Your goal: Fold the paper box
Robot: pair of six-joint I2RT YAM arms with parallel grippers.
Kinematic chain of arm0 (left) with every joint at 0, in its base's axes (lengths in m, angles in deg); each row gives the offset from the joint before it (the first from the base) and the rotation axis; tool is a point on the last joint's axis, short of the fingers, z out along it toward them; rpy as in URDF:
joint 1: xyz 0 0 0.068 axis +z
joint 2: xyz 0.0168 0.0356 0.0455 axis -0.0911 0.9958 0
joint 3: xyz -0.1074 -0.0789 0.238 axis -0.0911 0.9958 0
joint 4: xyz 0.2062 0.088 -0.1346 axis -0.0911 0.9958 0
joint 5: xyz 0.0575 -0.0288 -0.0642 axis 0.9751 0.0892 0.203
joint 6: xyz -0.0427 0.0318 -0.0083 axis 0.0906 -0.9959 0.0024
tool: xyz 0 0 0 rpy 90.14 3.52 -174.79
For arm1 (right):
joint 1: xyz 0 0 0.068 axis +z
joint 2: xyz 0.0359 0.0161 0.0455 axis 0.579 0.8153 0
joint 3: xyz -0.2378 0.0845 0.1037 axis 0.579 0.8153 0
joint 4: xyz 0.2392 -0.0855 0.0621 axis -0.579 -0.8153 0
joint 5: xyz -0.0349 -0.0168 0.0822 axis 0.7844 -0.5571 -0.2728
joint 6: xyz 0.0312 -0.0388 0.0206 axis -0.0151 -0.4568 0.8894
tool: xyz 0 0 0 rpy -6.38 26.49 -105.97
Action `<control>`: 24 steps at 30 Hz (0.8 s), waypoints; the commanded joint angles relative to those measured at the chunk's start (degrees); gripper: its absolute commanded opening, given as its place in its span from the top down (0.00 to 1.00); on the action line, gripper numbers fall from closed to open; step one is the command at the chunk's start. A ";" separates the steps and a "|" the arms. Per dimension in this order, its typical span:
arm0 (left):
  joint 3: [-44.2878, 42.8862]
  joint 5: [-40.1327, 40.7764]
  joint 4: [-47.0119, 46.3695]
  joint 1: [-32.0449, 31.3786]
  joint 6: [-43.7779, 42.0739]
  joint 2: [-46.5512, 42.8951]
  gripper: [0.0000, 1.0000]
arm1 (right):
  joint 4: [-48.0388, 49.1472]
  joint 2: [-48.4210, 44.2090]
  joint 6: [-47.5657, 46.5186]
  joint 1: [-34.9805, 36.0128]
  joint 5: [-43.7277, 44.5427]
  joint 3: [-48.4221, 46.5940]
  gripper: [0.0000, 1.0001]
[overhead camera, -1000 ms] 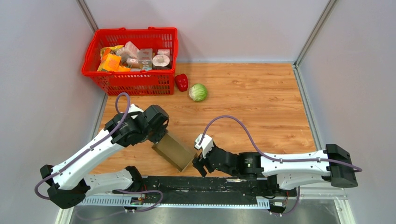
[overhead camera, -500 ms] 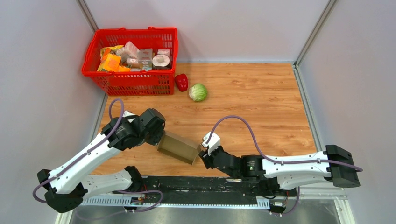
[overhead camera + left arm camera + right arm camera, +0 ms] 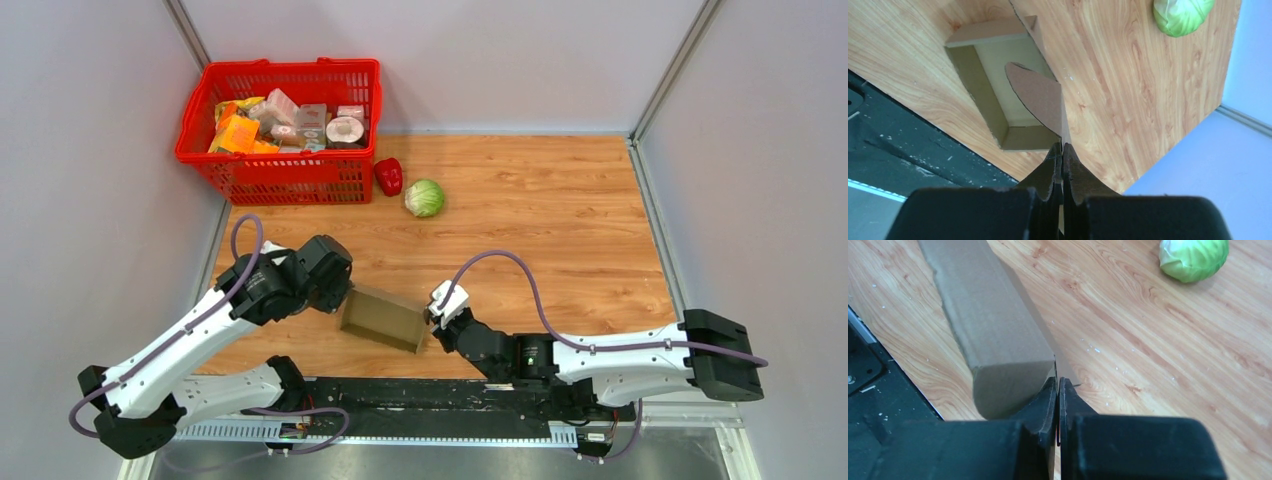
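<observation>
Paper box [image 3: 383,318] sits close to the table's [image 3: 560,230] near edge, left of its middle, between the two grippers. A second ago it was turned on a slant with its open side uppermost. Now it lies more squarely, still with its open side up, the inside walls showing.

The left gripper [image 3: 345,295] has barely moved. In its wrist view its fingers are pressed together on the thin edge of a rounded cardboard tab. The right gripper [image 3: 432,318] stood wide at the box's near right corner a second ago. It has since moved up to the right end, and its fingers are now pinched on a thin cardboard edge there [image 3: 1057,382].

From above, the left fingertips are hidden under the wrist, and the right ones are too small to make out. I cannot tell whether the box's bottom rests on the wood. The rounded tab [image 3: 1035,95] is raised above the box, hiding part of its floor. The right wrist view shows only the box's outer wall, cut off at the top of the frame. The cabbage [image 3: 425,197], beyond the box toward the far edge, is also clipped there.
</observation>
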 commanded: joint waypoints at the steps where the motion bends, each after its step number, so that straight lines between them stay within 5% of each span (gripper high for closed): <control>1: 1.12 1.25 0.50 0.29 0.80 -1.61 0.88 | 6.04 0.07 -0.41 -1.01 -1.57 0.19 1.00; 4: 5.23 4.15 -2.21 0.29 -3.22 -5.20 0.29 | 2.11 -1.24 1.44 -3.82 -9.00 0.37 1.00; 5: 6.57 5.29 -3.96 0.29 -5.86 -8.44 0.25 | 0.43 -1.94 1.96 -6.44 -11.22 0.20 1.00; 9: 13.42 15.55 -15.62 0.29 -26.31 -18.90 0.24 | -5.46 -4.31 1.97 -12.61 -23.36 -0.07 1.00; 10: 16.65 17.06 -17.76 0.29 -38.38 -21.45 0.24 | -6.95 -4.50 1.88 -13.66 -27.03 -0.16 1.00; 15: 29.06 20.69 -25.13 0.29 -62.25 -42.80 0.19 | -10.74 -3.36 2.15 -21.66 -35.93 -2.17 1.00; 20: 41.81 12.63 -35.51 0.29 -72.76 -60.38 0.12 | -14.70 -0.99 0.38 -26.23 -42.44 -4.55 1.00; 24: 42.80 9.61 -40.45 0.29 -76.81 -52.10 0.14 | -16.46 -0.81 1.70 -29.75 -46.40 -5.78 1.00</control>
